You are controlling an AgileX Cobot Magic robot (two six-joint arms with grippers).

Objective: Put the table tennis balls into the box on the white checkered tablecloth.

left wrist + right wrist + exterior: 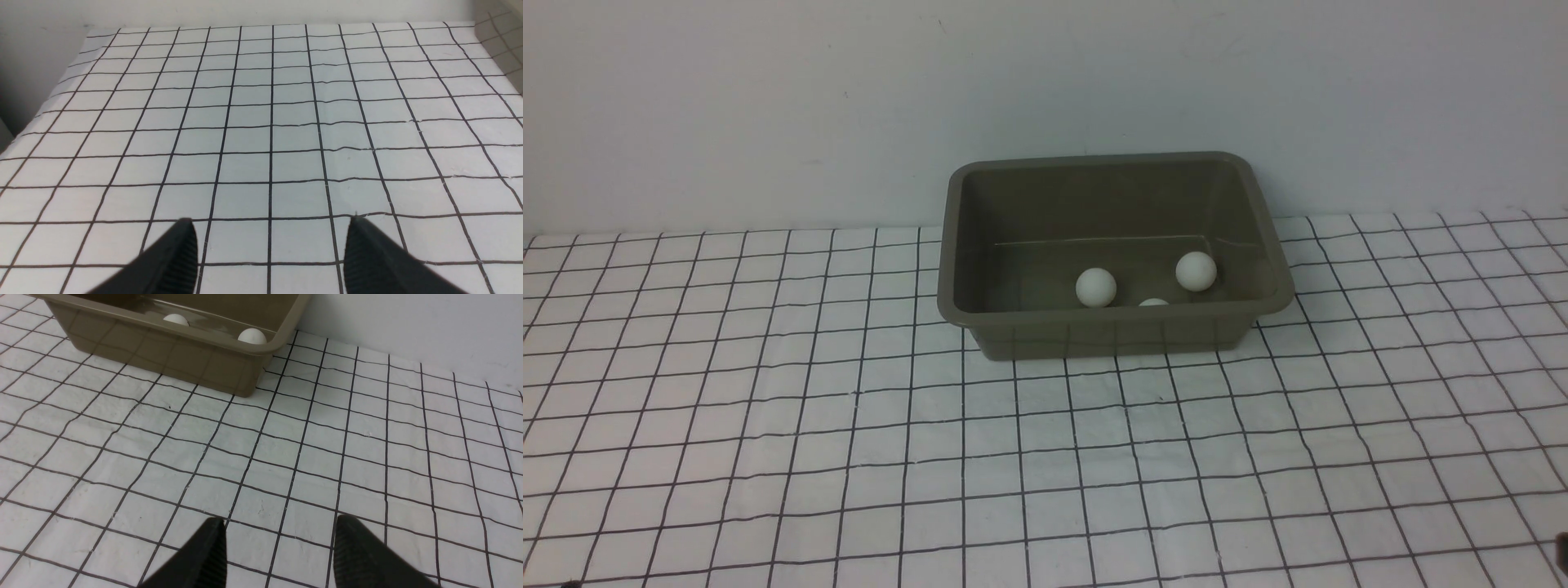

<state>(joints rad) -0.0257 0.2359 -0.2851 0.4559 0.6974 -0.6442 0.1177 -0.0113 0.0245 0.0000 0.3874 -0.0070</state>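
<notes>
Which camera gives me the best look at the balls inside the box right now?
The front view: it looks into the box and shows all three table tennis balls, the nearest one half hidden behind the near wall. The right wrist view catches only two ball tops over the rim. The left wrist view shows checkered cloth and a bit of the box's outside, no balls.

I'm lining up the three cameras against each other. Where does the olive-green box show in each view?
Front view: the box sits right of centre at the far edge of the cloth, by the wall, with balls inside.
Left wrist view: a bit of its side shows at the picture's upper right edge.
Right wrist view: one corner of it shows at the picture's upper left.
Shared landmark: the checkered tablecloth, in all three views.
</notes>
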